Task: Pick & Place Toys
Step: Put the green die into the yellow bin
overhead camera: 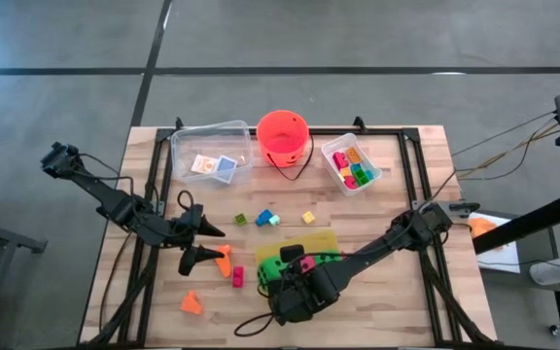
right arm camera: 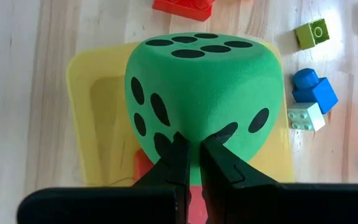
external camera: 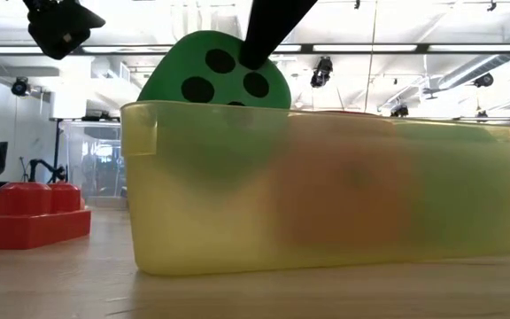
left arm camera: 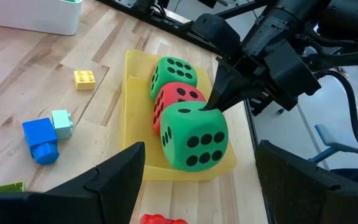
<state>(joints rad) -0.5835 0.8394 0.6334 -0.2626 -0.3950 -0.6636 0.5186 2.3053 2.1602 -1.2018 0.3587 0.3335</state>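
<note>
Now | yellow tray (left arm camera: 131, 93): three dice | right tool (right arm camera: 191, 155) pinching green die (right arm camera: 197, 93)

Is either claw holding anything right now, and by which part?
The right claw is shut on a green die, pinching the foam at an upper edge, over the yellow tray. The left claw is open and empty.

Even, bright overhead light from long ceiling strips; shadows on the pale wooden worktop (overhead camera: 377, 243) are soft. In the low view the translucent yellow plastic tray (external camera: 326, 213), close to the lens, is blurred, its contents smeared into colour patches. Wrist views are sharp.
</note>
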